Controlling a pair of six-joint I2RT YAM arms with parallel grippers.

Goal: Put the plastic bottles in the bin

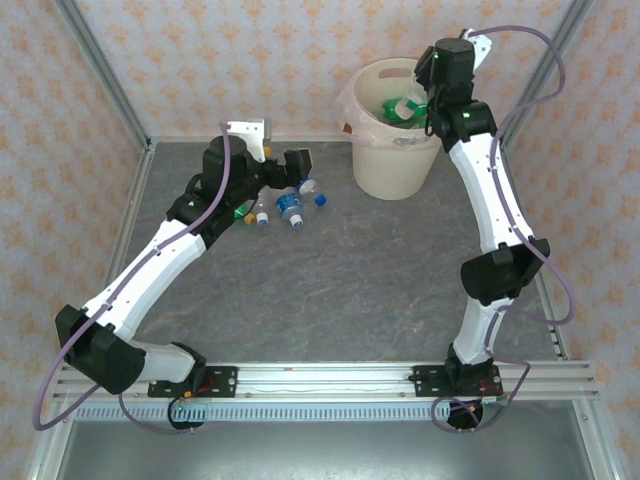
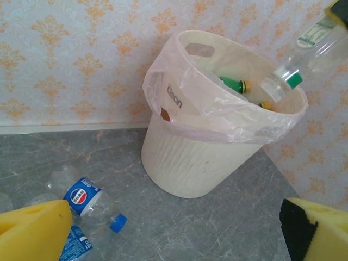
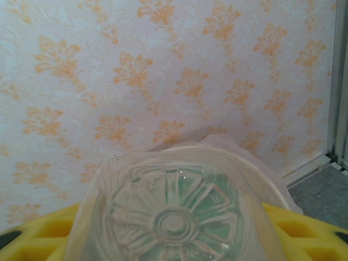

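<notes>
- Held bottle (image 3: 174, 217), right wrist view: seen base-on; neck and cap hidden behind the base, lower body cut at 6 o'clock.
- Right end effector (image 3: 174, 247): yellow fingers (image 3: 310, 228) mostly behind that bottle.
- Left wrist view, 7 o'clock: blue-labelled bottle (image 2: 73, 247) cut by the edge, partly behind left end effector (image 2: 168, 234) finger (image 2: 32, 231).
- Loose bottles (image 1: 288, 205), top view: overlapping, count unclear.

We note two arms built alike. Left arm (image 1: 150, 270) and right arm (image 1: 490, 190): white shells on the long links, black housings at the joints. A thin purple cable (image 1: 45, 385) loops out from each base. A white bracket (image 1: 248, 132) at each wrist. Left gripper (image 2: 163, 239) and right gripper (image 3: 174, 234): fingers (image 2: 32, 231) bright yellow, a black patch (image 2: 296, 228) on one inner face.
</notes>
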